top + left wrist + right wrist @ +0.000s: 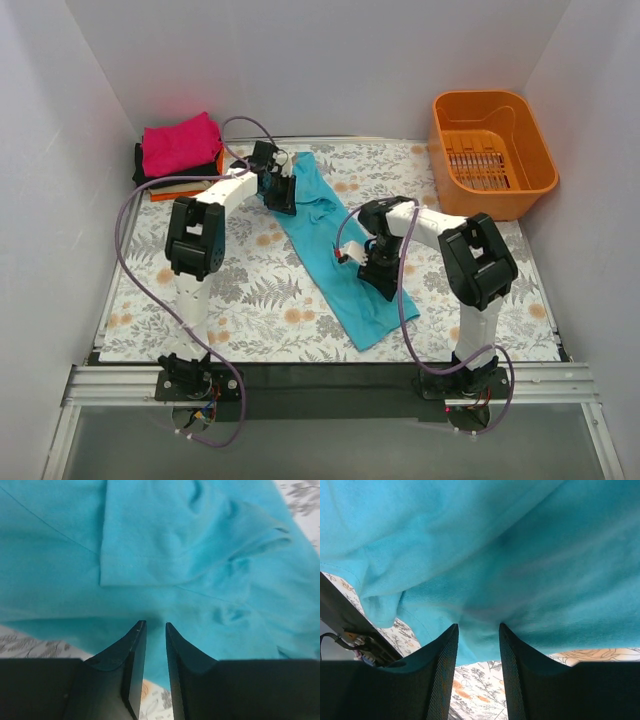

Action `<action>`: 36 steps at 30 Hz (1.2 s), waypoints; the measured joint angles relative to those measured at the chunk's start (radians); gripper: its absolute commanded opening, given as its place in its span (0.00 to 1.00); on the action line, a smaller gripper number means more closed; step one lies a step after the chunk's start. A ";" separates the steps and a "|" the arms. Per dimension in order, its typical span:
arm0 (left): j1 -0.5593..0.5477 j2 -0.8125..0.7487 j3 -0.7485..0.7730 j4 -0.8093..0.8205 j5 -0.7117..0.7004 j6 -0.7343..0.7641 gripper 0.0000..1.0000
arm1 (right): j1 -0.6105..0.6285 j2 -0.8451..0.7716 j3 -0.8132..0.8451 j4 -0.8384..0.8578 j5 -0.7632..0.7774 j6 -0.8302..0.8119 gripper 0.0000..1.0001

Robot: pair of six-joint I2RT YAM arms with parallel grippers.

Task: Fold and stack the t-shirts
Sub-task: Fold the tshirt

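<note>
We see the plain teal cloth t-shirt (320,225) lying as a long folded strip across the middle of the floral-patterned table (250,300). The left gripper (155,626) is at the shirt's far end with its fingers a narrow slit apart. The right gripper (479,626) is at its right edge, set wider. We cannot tell whether either grips the cloth.

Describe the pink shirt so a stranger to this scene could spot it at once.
Start at the flower-patterned table and look to its far left corner, where folded clothes are piled. The pink shirt is the top layer. It alone is bright magenta, above a black shirt and an orange shirt, unlike the teal shirt laid out mid-table.
</note>
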 measured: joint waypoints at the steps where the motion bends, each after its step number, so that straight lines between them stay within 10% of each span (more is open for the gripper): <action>1: -0.001 0.022 0.012 -0.005 -0.002 -0.001 0.22 | 0.005 0.000 -0.002 0.000 0.000 0.003 0.39; 15: 0.006 0.362 0.512 -0.041 0.137 0.024 0.32 | 0.213 0.191 0.222 -0.110 -0.268 0.190 0.52; 20: 0.029 0.332 0.477 -0.031 0.200 0.023 0.34 | 0.219 0.138 0.201 -0.027 -0.315 0.210 0.60; 29: 0.072 -0.452 -0.198 0.092 0.330 0.114 0.39 | 0.193 -0.428 -0.037 0.132 -0.263 0.129 0.64; 36: 0.026 -1.158 -0.792 0.153 0.475 0.491 0.42 | 0.311 -0.686 -0.369 0.339 -0.082 0.011 0.61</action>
